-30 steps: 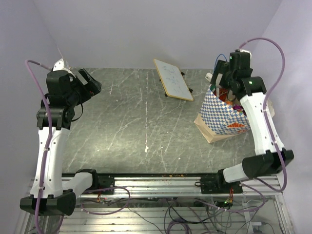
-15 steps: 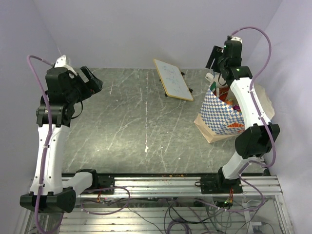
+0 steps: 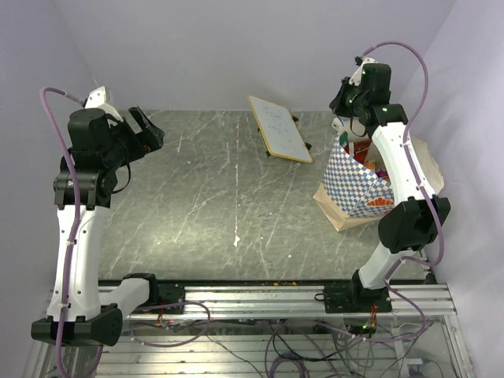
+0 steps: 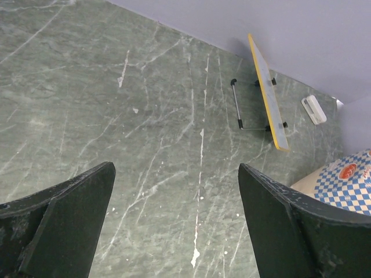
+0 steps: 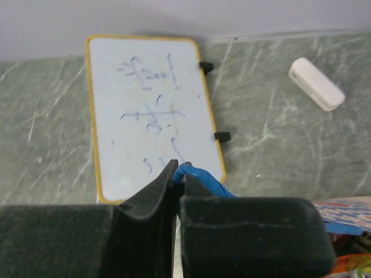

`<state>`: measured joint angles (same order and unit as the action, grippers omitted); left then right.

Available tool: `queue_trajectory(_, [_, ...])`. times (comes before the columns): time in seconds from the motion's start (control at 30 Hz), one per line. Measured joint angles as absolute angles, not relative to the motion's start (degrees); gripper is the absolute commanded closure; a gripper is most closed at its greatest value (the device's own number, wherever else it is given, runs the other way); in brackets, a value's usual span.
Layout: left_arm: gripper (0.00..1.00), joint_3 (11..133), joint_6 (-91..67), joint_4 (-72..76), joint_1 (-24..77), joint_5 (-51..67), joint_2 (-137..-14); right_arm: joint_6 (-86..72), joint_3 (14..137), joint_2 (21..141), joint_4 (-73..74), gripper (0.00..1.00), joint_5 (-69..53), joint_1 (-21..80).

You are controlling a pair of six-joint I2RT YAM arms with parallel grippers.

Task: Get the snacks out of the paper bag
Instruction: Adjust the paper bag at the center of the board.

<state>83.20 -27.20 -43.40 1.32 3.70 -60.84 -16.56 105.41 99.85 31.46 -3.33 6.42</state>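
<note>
The right pincer (image 5: 175,169) is pinching shut on the blue cord handle (image 5: 203,180) of the bag (image 3: 358,189), just above its far rim. The bag is standing open-mouthed at the right side of the worktop (image 3: 220,197), directly below that pincer, and the snacks (image 3: 368,160) are lying inside it. The left pincer (image 4: 175,174) is gaping wide, holding nothing, well apart from the bag, so the right arm is the nearer one.

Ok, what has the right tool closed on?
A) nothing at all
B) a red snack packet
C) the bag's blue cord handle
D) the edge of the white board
C: in the right wrist view the right tool is shut, with the blue cord of the bag pinched at its tips. The board lies beyond on the table, untouched.
</note>
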Motion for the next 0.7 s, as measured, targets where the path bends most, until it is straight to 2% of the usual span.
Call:
queue_trajectory(0.53, [0.08, 86.7, -31.7, -50.3, 1.3, 20.6, -57.0, -10.6, 100.7, 83.3, 52.9, 1.0, -21.1, 6.4])
queue_trajectory(0.7, [0.07, 84.9, -36.6, -49.8, 1.3, 25.5, -56.1, -12.1, 95.9, 80.0, 55.1, 1.0, -28.3, 8.5])
